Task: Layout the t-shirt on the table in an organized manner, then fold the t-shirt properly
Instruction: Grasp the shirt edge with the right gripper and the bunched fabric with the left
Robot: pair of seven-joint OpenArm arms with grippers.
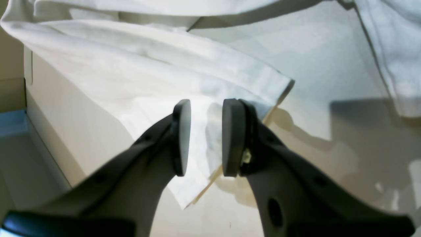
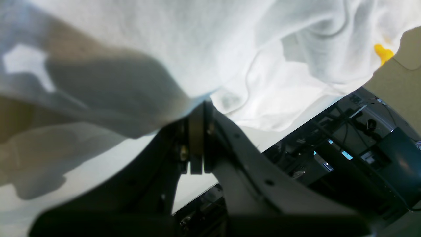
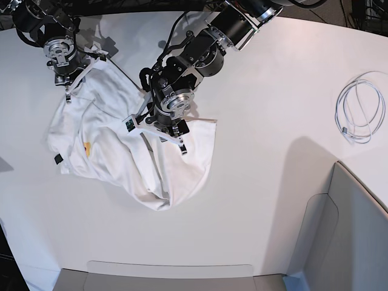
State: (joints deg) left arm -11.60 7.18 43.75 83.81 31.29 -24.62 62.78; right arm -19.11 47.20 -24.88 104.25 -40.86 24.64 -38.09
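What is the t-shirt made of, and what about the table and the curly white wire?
The t-shirt looks like soft woven cloth, matte white: it bunches into folds and creases. The table seems a hard, smooth white board, perhaps laminate; it shows faint sheen and crisp shadows. The coiled cable looks like white plastic or rubber coating, thin and bendy, lying in loose loops. Its exact material can't be told.

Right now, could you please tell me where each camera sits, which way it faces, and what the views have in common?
Left wrist: rides behind the left claw, looking along its parted fingers at a hemmed edge of the t-shirt over the table.
Right wrist: behind the right claw, shut on the t-shirt, facing cloth and the table's edge.
Base: overhead, looking down on the table, both arms, the t-shirt, a coiled white cable and a grey padded panel.
Shared: all three show the t-shirt; base shows both claws.
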